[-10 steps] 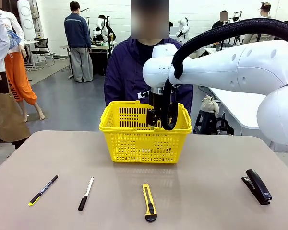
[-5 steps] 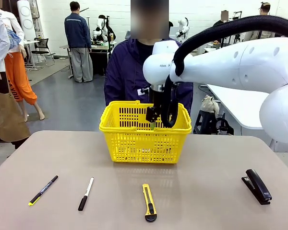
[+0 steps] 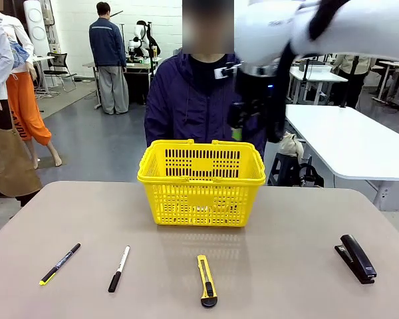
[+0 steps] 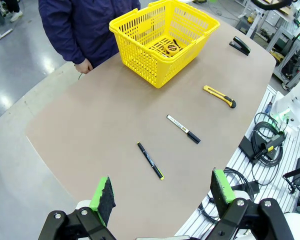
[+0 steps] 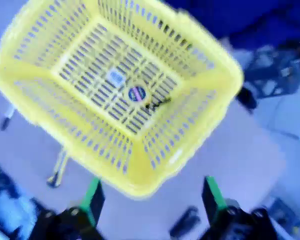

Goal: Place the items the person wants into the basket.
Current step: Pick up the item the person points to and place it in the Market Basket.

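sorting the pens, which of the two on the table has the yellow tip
The slim black marker, the one farther toward the robot's left; its near end is yellow-green. The other pen has a white body and a black end.

I see the basket (image 3: pixel 199 199) at frame centre, tape measure (image 4: pixel 172 48) inside; along the lower edge, left to right: marker (image 3: pixel 60 264), pen (image 3: pixel 118 268), utility knife (image 3: pixel 207 281), stapler (image 3: pixel 356 258).
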Motion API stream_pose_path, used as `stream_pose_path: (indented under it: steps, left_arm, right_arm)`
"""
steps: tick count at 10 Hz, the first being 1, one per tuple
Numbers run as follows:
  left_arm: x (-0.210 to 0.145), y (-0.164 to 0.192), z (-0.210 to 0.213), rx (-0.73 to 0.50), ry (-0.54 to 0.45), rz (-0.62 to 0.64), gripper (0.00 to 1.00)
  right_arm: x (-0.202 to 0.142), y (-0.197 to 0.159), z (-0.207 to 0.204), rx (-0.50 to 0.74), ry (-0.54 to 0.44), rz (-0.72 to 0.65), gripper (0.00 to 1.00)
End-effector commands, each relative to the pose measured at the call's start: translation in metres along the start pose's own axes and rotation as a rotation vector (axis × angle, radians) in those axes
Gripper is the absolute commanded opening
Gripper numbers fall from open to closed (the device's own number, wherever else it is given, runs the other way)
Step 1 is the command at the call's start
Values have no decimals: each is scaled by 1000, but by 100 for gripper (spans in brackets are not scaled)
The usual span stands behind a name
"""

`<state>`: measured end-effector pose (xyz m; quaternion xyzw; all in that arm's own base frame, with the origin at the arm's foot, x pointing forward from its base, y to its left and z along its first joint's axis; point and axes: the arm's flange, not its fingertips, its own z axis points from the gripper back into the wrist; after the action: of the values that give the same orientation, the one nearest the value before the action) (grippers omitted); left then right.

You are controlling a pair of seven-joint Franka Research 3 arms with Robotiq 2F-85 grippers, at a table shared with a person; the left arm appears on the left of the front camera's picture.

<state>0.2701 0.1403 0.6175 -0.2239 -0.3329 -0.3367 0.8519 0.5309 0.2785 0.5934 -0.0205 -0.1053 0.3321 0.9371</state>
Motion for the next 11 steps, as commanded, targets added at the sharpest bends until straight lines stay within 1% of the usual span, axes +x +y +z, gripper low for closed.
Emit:
stream_pose_path:
  steps: [1,2,4,7,8,9,11]
  left_arm:
    - [-1,0,1,-10,-10,-15,100]
    - [-1,0,1,-10,-10,-15,100]
    - [-1,0,1,-10,-10,-15,100]
    - [-1,0,1,-10,-10,-15,100]
    - [-1,0,1,-10,-10,-15,100]
    - [-1,0,1,-10,-10,-15,100]
    - [-1,0,1,-10,-10,-15,100]
  right_arm:
    - [-88,3,-20,25,-34,-8,100]
    - [-107,0,-29,47,-44,-17,100]
    - [-127,-5,-50,84,-48,-15,100]
    - [-135,-15,-62,123,-58,-58,100]
    - [-133,-21,-65,127,-52,-109,100]
    - [-133,-12,-62,83,-26,-56,100]
    - [-133,-12,-62,83,-26,-56,100]
